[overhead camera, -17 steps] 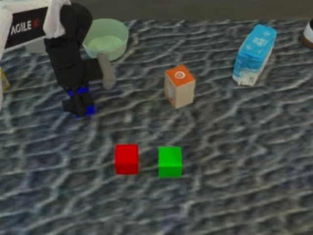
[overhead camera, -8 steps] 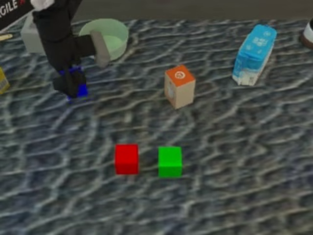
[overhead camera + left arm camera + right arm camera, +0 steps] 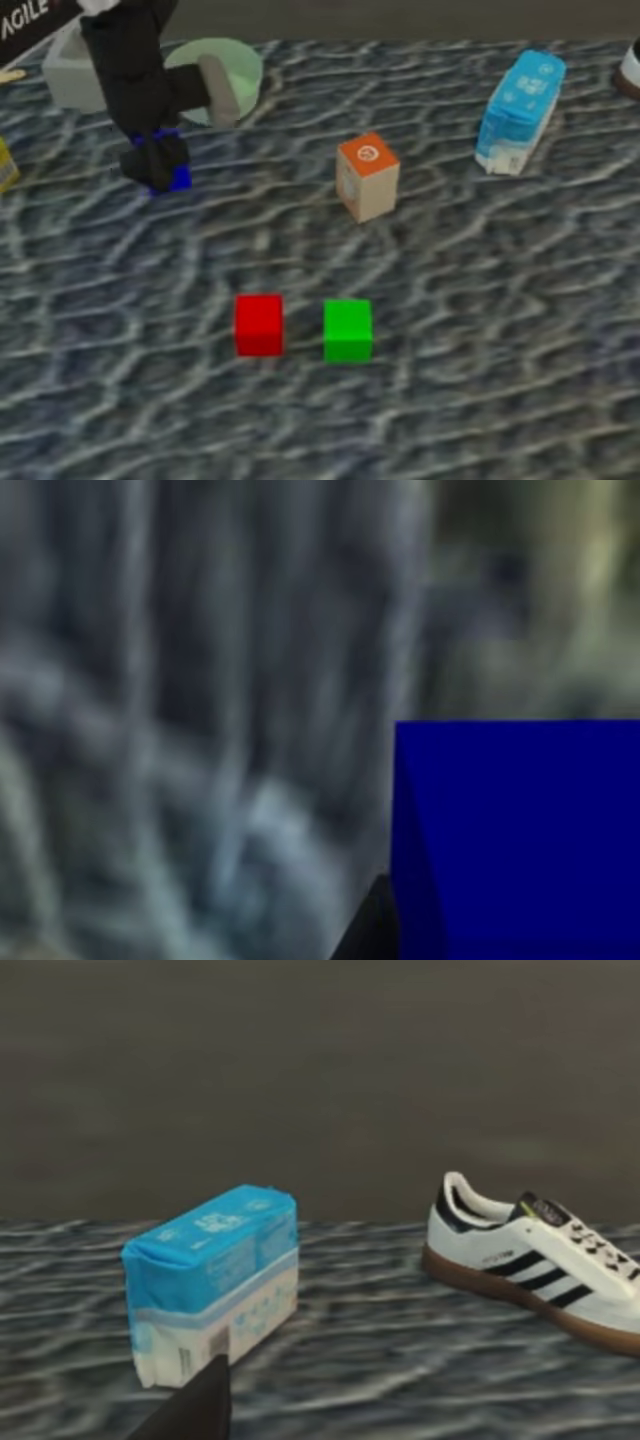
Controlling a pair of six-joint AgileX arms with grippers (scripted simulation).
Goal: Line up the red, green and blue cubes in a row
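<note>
The blue cube (image 3: 168,172) is mostly hidden in the top view, only slivers of it showing between the black fingers of the left gripper (image 3: 158,168), which is clamped on it at about ten o'clock on the table; the left wrist view shows what that view cannot, a broad blue face (image 3: 515,835) filling one corner, cut off by the frame, with blurred cloth behind; three cubes in all, one of each colour; the red cube (image 3: 259,324) and green cube (image 3: 347,330) sit side by side, apart, near six o'clock of the table's middle, red to the left; one beige carton (image 3: 367,177) with an orange top stands near the centre; one light-blue pack (image 3: 519,111) lies at two o'clock, one pale green bowl (image 3: 236,78) at eleven o'clock, partly covered by the arm; the right wrist view shows most of a white striped shoe (image 3: 535,1257) beside the pack (image 3: 213,1279); the right gripper's finger state I cannot tell, only one dark tip (image 3: 190,1408) showing
</note>
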